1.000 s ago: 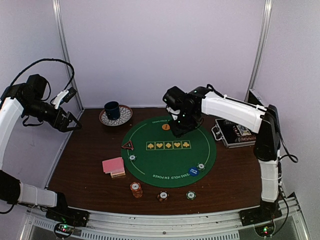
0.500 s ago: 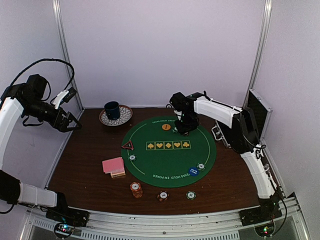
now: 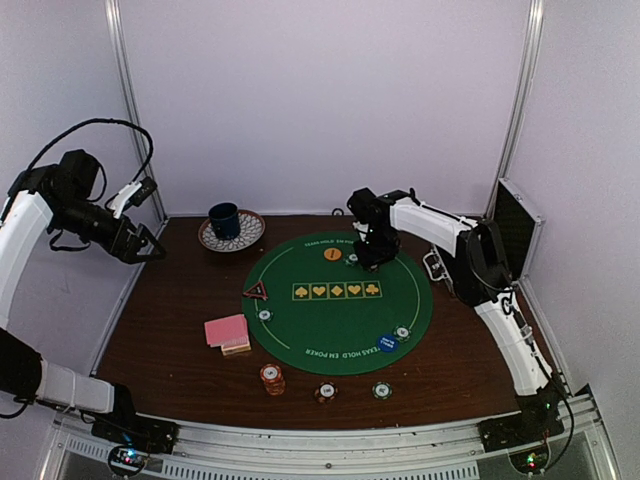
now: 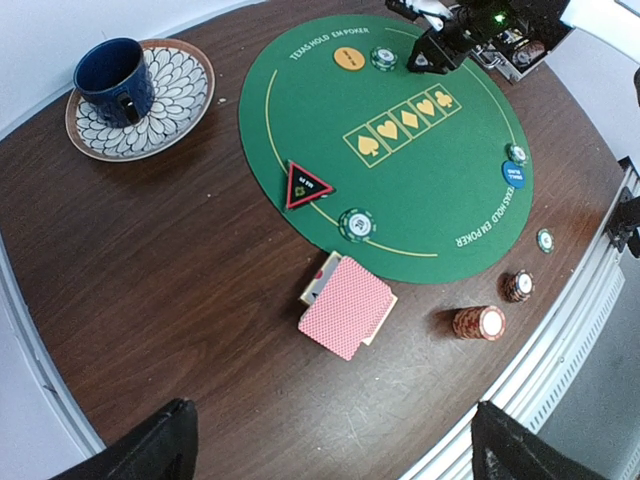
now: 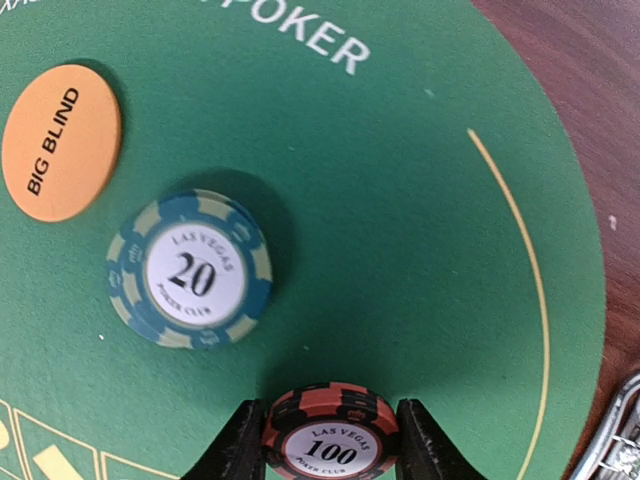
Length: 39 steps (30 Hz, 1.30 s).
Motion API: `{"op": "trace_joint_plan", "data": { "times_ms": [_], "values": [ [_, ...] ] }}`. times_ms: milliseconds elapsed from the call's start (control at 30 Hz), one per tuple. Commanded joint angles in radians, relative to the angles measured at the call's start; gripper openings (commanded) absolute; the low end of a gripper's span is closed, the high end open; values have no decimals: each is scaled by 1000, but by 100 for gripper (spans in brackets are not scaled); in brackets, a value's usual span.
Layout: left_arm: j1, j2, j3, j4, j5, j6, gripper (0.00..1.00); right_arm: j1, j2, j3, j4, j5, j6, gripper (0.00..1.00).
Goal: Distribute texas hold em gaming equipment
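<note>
Red poker chip (image 5: 331, 428) between jaws of right gripper (image 5: 332, 452)

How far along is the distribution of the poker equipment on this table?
Not done yet: the big blind button has a green 20 chip beside it on the mat, and the blue button and the triangular marker each have one chip nearby. In hand: the right gripper holds a red 100 chip near that pair. Left: the orange stack, two loose chips and the pink cards lie off the mat.

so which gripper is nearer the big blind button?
Right. Right gripper is beside the button, gripping a red chip; left gripper hangs open near the table's far-left corner.
</note>
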Motion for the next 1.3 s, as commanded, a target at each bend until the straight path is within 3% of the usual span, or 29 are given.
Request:
{"op": "trace_joint_plan", "data": {
  "times_ms": [0,167,267,467,900,1267],
  "values": [
    [7,11,15,3,23,16,97,-9,32,62,19,-25,3,37],
    [7,20,4,7,19,21,97,-16,50,68,23,-39,9,41],
    [7,19,-8,20,21,20,97,-16,53,62,11,-48,21,57],
    [7,35,17,13,17,11,98,-6,11,18,23,-68,37,76],
    [7,4,18,-7,-5,13,98,78,-173,-57,14,-21,42,80],
    [7,-46,-28,-7,-21,18,98,323,-507,-469,96,70,92,95]
  ]
}}
